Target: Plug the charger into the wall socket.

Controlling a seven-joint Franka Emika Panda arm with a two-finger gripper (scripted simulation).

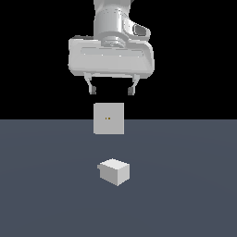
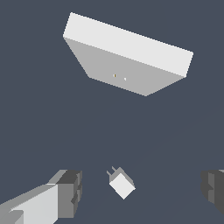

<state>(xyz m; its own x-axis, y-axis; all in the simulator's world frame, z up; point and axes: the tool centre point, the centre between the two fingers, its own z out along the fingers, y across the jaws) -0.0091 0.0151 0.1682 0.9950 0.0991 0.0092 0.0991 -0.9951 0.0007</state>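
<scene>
Below your wide-apart jaws, your gripper [image 1: 111, 90] is hanging over the charger [image 1: 114, 171], the wall socket [image 1: 109, 118] standing just beyond.

no readable text, labels, or signs

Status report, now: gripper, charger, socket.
Gripper open, high, empty. Charger on the floor, untouched, apart from wall socket. Nothing between them.

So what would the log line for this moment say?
gripper: open, raised, empty | charger: on floor, ungrasped | socket: upright behind charger, apart | plugged: no
</scene>
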